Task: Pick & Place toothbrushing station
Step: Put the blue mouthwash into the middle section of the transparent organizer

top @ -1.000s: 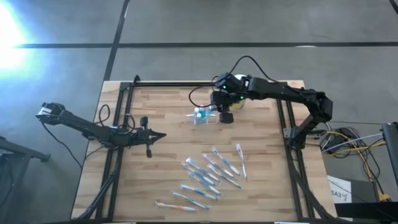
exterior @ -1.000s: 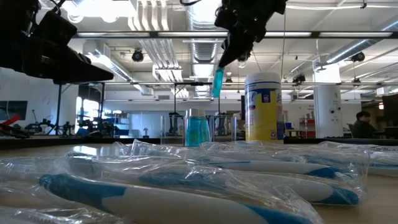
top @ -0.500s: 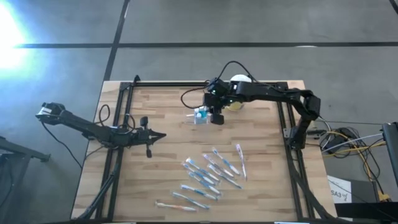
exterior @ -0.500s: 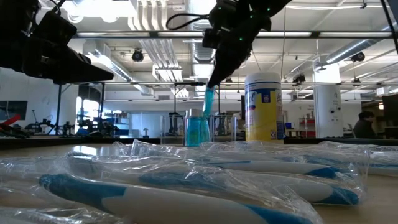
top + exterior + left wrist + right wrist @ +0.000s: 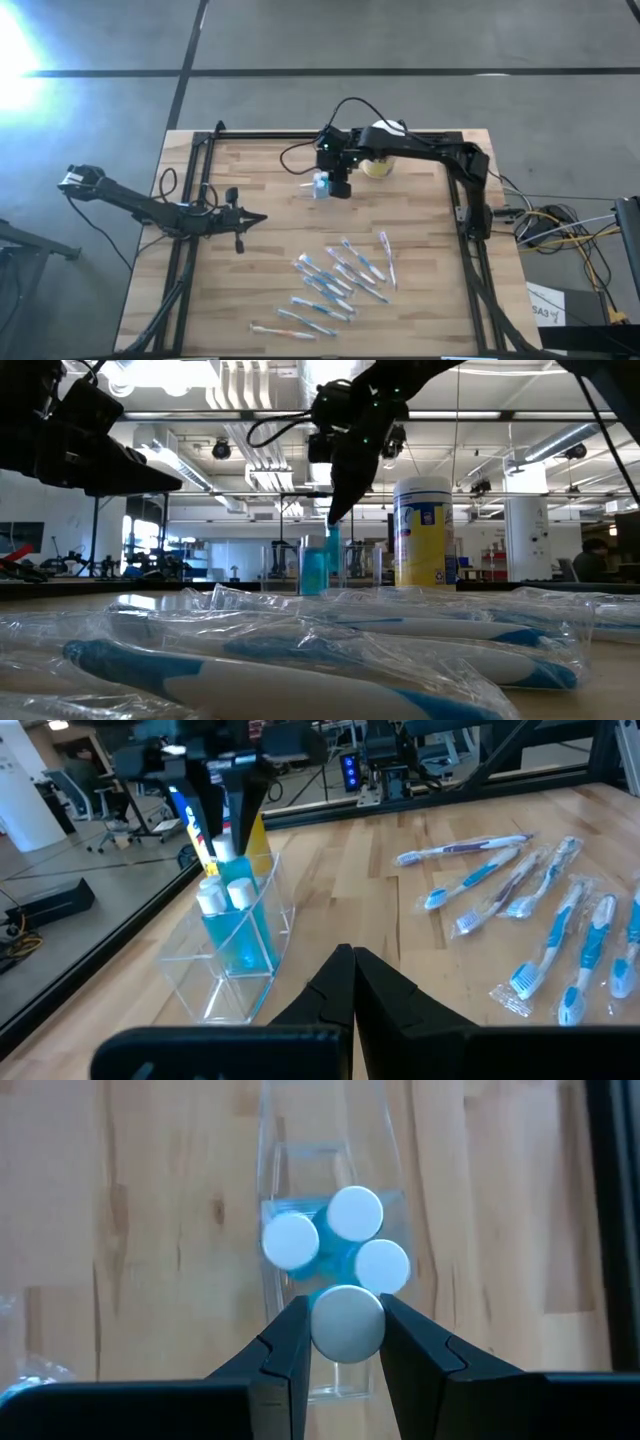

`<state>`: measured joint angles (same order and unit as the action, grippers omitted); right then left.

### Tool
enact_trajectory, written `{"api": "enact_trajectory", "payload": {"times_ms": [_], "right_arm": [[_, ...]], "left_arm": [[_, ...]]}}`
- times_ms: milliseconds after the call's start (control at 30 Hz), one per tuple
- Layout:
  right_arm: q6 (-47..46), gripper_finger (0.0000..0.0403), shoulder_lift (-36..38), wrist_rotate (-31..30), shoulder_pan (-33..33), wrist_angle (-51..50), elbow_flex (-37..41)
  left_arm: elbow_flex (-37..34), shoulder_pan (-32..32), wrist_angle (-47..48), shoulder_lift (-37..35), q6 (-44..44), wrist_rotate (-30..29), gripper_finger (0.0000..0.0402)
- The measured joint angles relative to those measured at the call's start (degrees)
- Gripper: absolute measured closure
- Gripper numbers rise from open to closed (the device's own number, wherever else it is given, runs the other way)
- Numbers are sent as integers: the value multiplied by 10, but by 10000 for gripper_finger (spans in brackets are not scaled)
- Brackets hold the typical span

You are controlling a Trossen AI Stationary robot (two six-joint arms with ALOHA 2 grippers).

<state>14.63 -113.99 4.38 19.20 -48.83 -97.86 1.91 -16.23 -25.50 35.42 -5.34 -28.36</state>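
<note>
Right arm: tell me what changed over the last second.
The right tool, shut on a blue tube, swung left along the table's far side and lowered it into the clear holder beside three others. The left tool, the canister and the wrapped toothbrushes stayed put.

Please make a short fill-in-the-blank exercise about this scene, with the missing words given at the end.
1. The right hand holds a tube over the clear ____.
2. Three tubes with ____ caps already stand in it.
3. The wrapped toothbrushes lie on the ____ table.
4. The left hand waits with its fingers ____.

Missing words: holder; white; wooden; shut
</note>
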Motion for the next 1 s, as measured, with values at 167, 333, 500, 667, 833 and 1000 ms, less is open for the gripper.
{"api": "enact_trajectory", "payload": {"times_ms": [167,333,500,667,833,1000], "right_arm": [[-8,315,-35,2,-1,-33,-40],[-10,315,-61,6,-1,-37,-58],[-8,311,-71,8,-1,-33,-54],[-6,310,-68,8,0,-32,-50],[7,289,-68,8,-1,-34,-49],[1,240,-68,7,-1,-40,-49]], "left_arm": [[0,0,4,0,4,0,396],[0,0,13,0,12,0,396],[-1,0,13,0,13,0,396],[-1,0,12,0,13,0,396],[-1,0,12,0,13,0,396],[-1,0,12,0,13,0,396]]}}
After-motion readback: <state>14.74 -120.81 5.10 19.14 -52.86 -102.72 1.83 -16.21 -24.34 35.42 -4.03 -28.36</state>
